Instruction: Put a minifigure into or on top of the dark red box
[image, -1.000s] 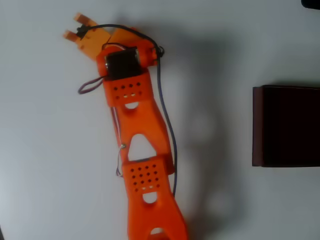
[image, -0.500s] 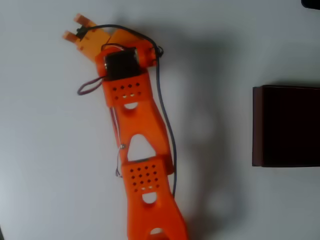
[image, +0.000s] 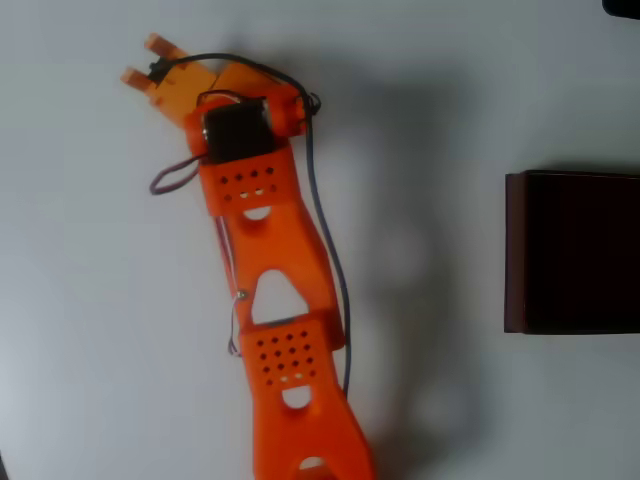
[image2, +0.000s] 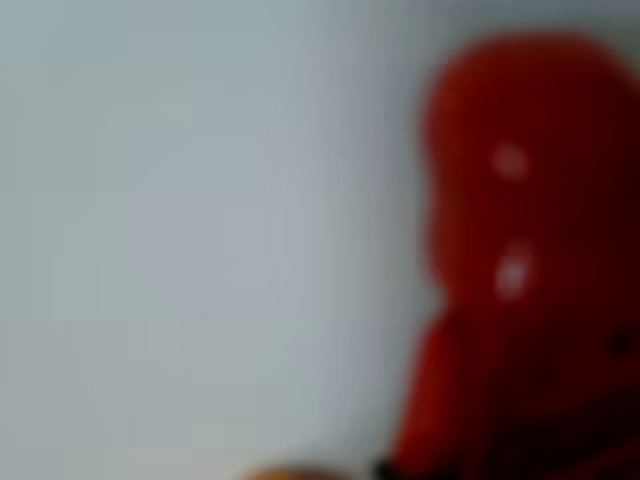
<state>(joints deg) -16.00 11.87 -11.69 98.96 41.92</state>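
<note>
1. Red and blurred, the minifigure (image2: 520, 270) sat very close before the wrist camera, toward three o'clock, long axis upright in that view.
2. Gripper (image: 145, 62) jaws looked narrowly parted; whether they pinched it, I could not tell.
3. Maroon, the dark red box (image: 515, 250) lay well apart across the counter (image: 100, 300), about four o'clock from the gripper.
</note>
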